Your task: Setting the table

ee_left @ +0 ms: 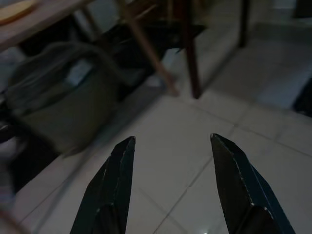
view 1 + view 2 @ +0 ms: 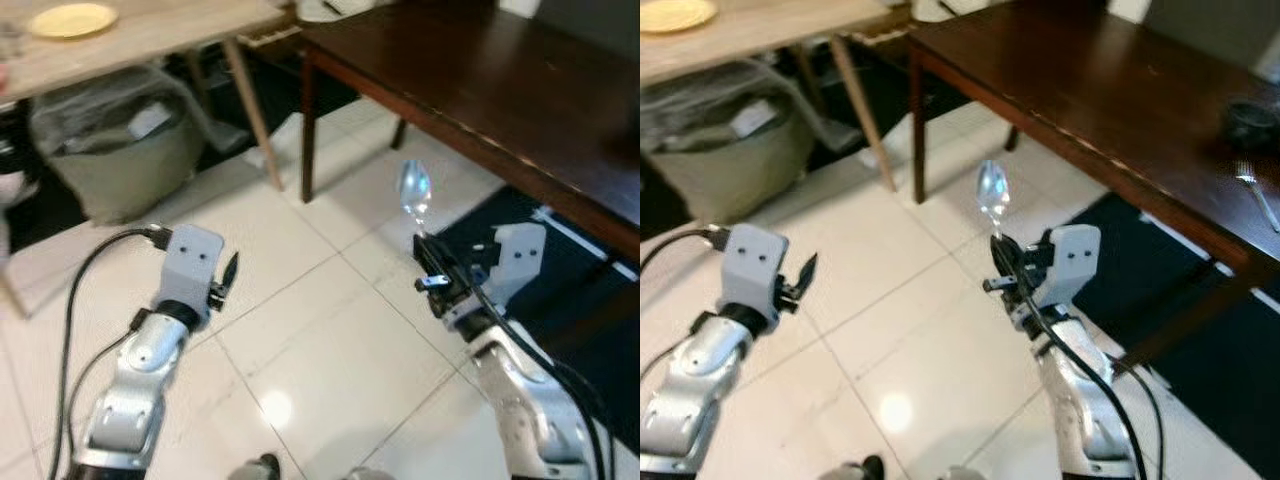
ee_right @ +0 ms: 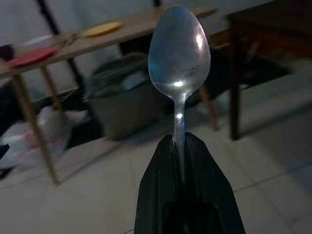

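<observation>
Clamping a silver spoon [image 3: 179,53] by its handle, the right gripper [image 2: 1002,262] has its two black fingers [image 3: 161,185] pressed together, with the spoon's bowl standing upright above the fingertips. Gripper and spoon are held in the air over the white tiled floor [image 2: 330,340], just off the near long edge of the dark wooden table [image 2: 1110,90] and near its front-left leg. A fork [image 2: 1258,195] lies on that table close to its right edge, and a dark round object [image 2: 1252,122], too blurred to identify, sits just beyond the fork.

The left gripper [image 1: 170,161] is held out over the tiles to the robot's left, its fingers [image 1: 117,180] spread apart and holding nothing. Beyond it stands a light wooden table [image 2: 150,35] with a yellow plate [image 2: 72,19] on its top, near the middle. Under that table sits a grey-green bin [image 2: 125,145] lined with a bag. A dark mat [image 2: 1200,330] covers the floor beneath the dark table on the robot's right.
</observation>
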Controlling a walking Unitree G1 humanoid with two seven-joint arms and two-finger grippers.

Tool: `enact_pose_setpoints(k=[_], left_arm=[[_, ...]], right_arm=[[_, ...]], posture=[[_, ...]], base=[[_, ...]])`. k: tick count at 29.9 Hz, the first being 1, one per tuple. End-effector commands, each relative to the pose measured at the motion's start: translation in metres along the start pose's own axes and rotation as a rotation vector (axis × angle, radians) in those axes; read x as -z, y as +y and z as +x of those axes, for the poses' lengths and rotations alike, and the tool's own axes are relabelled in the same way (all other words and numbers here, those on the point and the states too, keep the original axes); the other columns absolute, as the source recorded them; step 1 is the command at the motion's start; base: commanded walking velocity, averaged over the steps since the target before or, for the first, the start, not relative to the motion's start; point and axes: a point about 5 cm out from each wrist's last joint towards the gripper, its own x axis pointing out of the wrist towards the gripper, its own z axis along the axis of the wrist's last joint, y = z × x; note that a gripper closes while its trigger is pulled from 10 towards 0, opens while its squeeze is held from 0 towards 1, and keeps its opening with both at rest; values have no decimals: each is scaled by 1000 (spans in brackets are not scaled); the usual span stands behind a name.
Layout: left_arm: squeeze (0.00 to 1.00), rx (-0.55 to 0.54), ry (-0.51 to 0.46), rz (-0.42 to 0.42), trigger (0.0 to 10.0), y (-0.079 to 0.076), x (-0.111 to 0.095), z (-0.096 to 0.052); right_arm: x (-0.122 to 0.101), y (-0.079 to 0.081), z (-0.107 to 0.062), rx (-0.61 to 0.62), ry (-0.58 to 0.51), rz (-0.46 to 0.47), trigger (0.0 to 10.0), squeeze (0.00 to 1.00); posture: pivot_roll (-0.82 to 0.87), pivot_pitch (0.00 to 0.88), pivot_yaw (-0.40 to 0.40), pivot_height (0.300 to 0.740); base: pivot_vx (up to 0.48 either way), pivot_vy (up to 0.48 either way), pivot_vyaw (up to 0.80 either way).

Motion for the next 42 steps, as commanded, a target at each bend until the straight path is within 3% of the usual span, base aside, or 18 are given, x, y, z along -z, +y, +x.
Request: enact_pose_setpoints(k=[1, 13, 20, 36, 42], left_arm=[[0, 9, 15, 9, 10000, -4, 3, 0], [0, -11, 10, 29, 10000, -3, 3, 4], [0, -13, 6, 30, 10000, -2, 2, 4], [0, -6, -5, 35, 10000, -3, 1, 5], [0, -6, -9, 39, 10000, -2, 1, 5]], right_arm=[[1, -5, -3, 25, 3, -3, 10000, 0], [-2, -4, -2, 32, -28, 20, 10000, 0], [-4, -6, -2, 45, -40, 22, 10000, 0], [-9, -18, 0, 143, -83, 26, 10000, 0], [-15, -30, 0, 231, -121, 43, 10000, 0]], posture=[[-120, 45, 34, 740], [-121, 44, 38, 740], [-119, 45, 40, 740], [-118, 40, 43, 740], [-115, 38, 44, 740]], base=[[0, 0, 738], [464, 0, 39], [480, 0, 752], [480, 0, 36], [480, 0, 0]])
